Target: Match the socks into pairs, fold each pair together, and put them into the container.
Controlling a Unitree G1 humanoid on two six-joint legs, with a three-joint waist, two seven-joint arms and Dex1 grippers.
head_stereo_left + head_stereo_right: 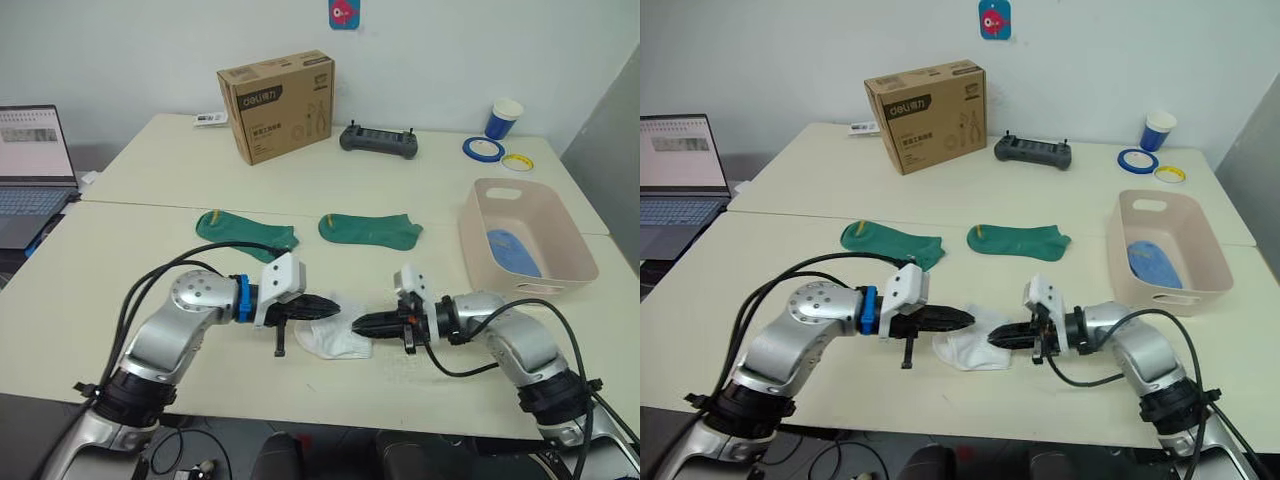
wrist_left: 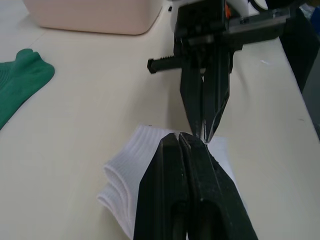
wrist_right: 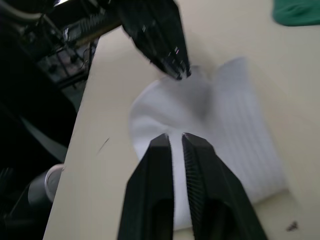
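A: How are the two claws set?

B: The left gripper is seen with its fingers pressed together, tips above the left part of the folded white socks at the near middle of the table. The right gripper is pointed toward it from the right. Its fingers are nearly together, with only a thin slit between them, and they lie over the right edge of the same white bundle. Whether any cloth is pinched there cannot be told.

A: And the tips of the two?

B: They are aimed at each other and are close above the white fabric, as seen from the left wrist.

A: What lies around them?

B: Two dark green socks are laid flat farther back: one to the left, the other just right of it, apart from each other. On the right side the pink basin is placed, and a light blue sock bundle is seen inside it, on its bottom.

A: And beyond that?

B: A brown cardboard box is stood on the far table, with a black controller to its right. At the far right a blue cup, a blue tape roll and a yellow ring are found. A laptop is open at the left edge.
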